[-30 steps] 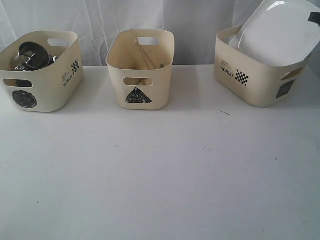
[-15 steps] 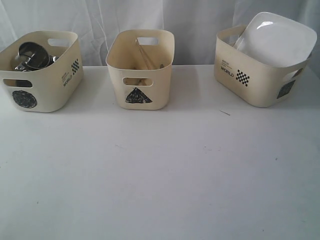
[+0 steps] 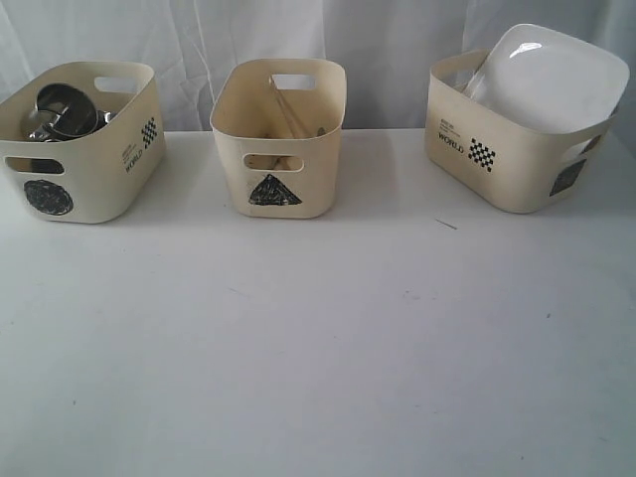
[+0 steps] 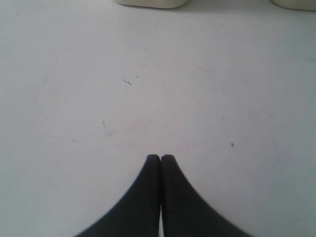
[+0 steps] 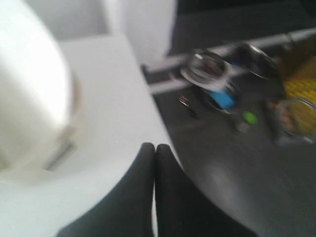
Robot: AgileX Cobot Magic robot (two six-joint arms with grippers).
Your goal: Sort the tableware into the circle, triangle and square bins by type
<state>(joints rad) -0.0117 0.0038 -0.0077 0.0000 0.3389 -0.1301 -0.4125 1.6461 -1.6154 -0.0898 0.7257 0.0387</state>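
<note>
Three cream bins stand along the back of the white table. The circle bin [image 3: 94, 164] on the left holds steel mugs and bowls [image 3: 62, 111]. The triangle bin [image 3: 280, 139] in the middle holds wooden chopsticks [image 3: 288, 114]. The square bin [image 3: 497, 149] on the right carries the large white plate [image 3: 552, 79], tilted on its rim. Neither arm appears in the exterior view. My left gripper [image 4: 160, 157] is shut and empty over bare table. My right gripper [image 5: 154, 146] is shut and empty near the table's edge, beside the blurred plate [image 5: 29, 94].
A white curtain hangs behind the bins. In the right wrist view the table edge [image 5: 148, 84] drops to a dark floor with blurred clutter [image 5: 222, 84]. Bottom edges of two bins [image 4: 150, 3] show at the far side of the left wrist view.
The white plate dropped lower and settled on the square bin. The dark bit of gripper at the upper right has left the exterior view.
</note>
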